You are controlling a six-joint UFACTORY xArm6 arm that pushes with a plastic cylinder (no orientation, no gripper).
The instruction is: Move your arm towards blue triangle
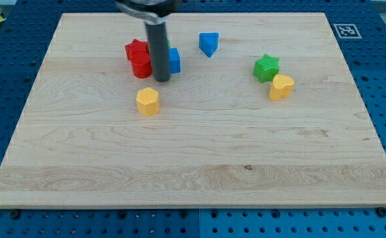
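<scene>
The blue triangle (208, 43) lies near the view's top, right of centre-left. My tip (162, 79) rests on the board to the lower left of the triangle, about 70 px left and 50 px below it. The rod stands in front of a cluster of blocks: a red star (135, 49), a red cylinder (141, 65) and a blue block (174, 60) just right of the rod. A sliver of green shows behind the rod. A yellow hexagon (148, 100) lies just below and left of my tip.
A green star (266, 67) and a yellow heart-like block (281, 86) lie at the view's right. The wooden board (193, 172) sits on a blue pegboard table, with a marker tag (345, 30) at the top right.
</scene>
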